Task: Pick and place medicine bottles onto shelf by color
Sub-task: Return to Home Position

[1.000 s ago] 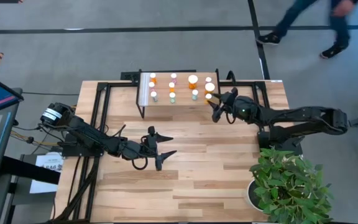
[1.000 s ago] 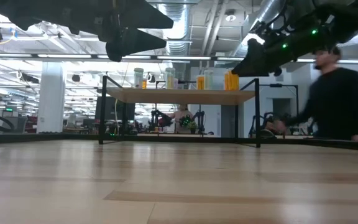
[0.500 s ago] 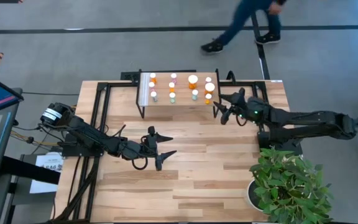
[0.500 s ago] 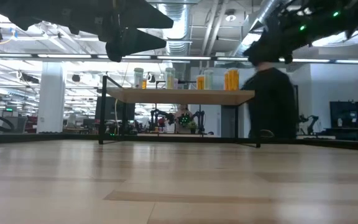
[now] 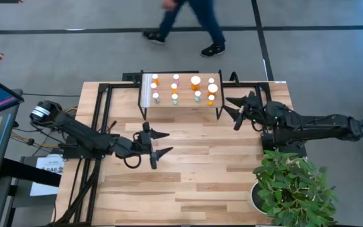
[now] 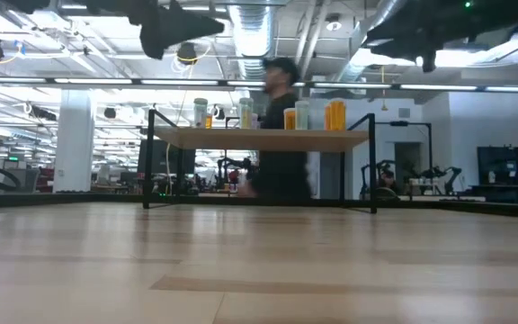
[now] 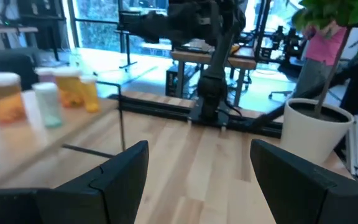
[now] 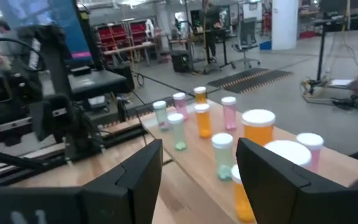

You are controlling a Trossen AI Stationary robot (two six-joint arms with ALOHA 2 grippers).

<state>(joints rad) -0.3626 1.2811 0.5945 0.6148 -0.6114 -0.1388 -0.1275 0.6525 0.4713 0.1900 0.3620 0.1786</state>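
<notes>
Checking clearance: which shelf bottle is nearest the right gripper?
The small orange bottle at the shelf's corner closest to the right gripper; every other bottle stands farther off.

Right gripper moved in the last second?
Yes. In the high view the right gripper has pulled back from the right end of the shelf, toward its own base.

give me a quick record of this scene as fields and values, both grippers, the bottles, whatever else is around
left gripper: open, empty, over the table on the shelf's near side
right gripper: open, empty, just off the shelf's right end
pill bottles: all those in view stand upright on the shelf
plant: potted, at the table's near right corner
person: walking past on the floor beyond the table
</notes>
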